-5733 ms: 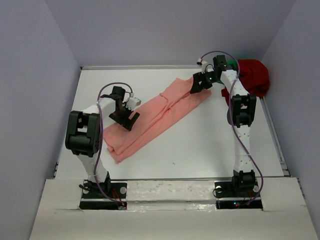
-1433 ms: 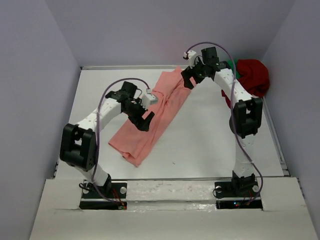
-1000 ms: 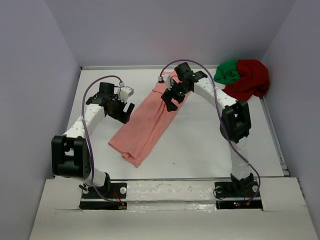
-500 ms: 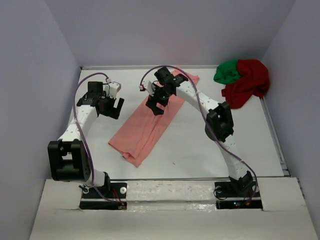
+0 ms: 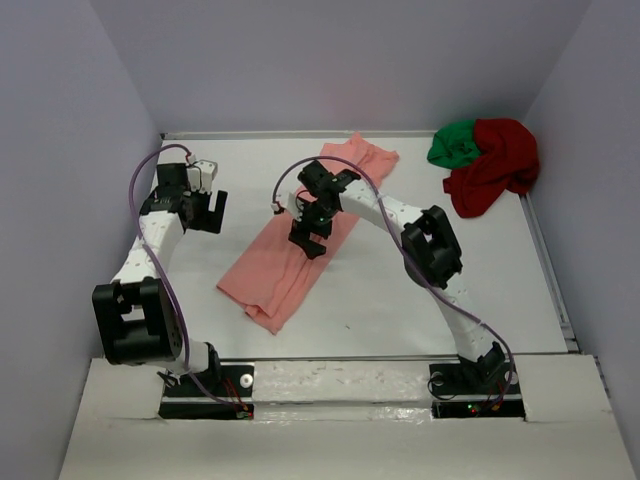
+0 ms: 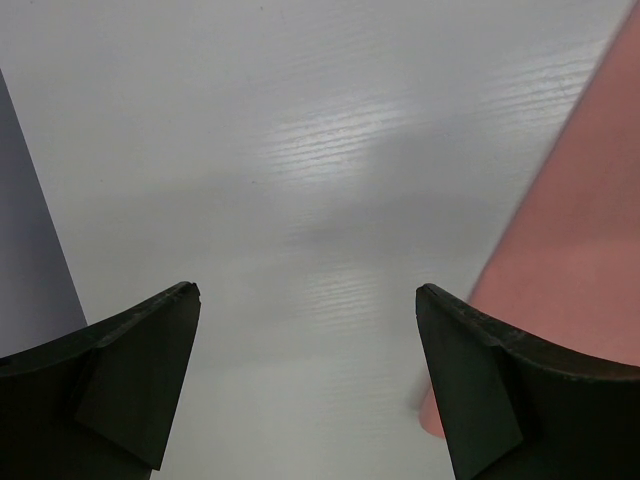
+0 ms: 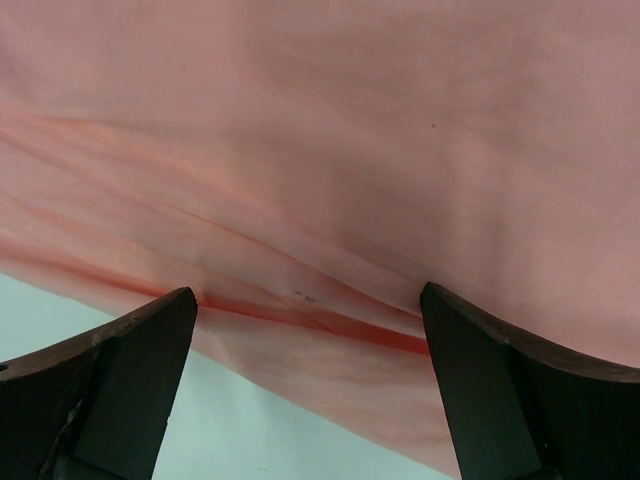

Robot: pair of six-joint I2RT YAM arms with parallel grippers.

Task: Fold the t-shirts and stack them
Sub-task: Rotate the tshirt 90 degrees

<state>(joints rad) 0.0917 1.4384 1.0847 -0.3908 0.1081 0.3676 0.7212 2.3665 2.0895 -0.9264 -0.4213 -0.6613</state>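
Observation:
The salmon-pink t-shirt (image 5: pixel 290 255) lies folded into a long strip, running diagonally from the far middle to the near left of the table. My right gripper (image 5: pixel 309 241) hovers open over the strip's middle. In the right wrist view its wide-apart jaws (image 7: pixel 308 292) frame the pink cloth (image 7: pixel 330 150) and a lengthwise crease, holding nothing. My left gripper (image 5: pixel 205 213) is open over bare table, left of the shirt. The left wrist view shows the pink edge (image 6: pixel 575 250) to the right of its jaws (image 6: pixel 307 292). The green t-shirt (image 5: pixel 453 144) and dark red t-shirt (image 5: pixel 497 160) lie bunched together at the far right.
The white table (image 5: pixel 400 290) is closed in by grey-violet walls on the left, back and right. The left wall (image 6: pixel 30 260) stands close to the left gripper. The right arm arches across the table's middle from its base at the near right.
My right gripper has swung left and nearer, from the shirt's far end to over its middle. My left gripper has drawn off the shirt toward the left wall. The shirt has shifted and turned.

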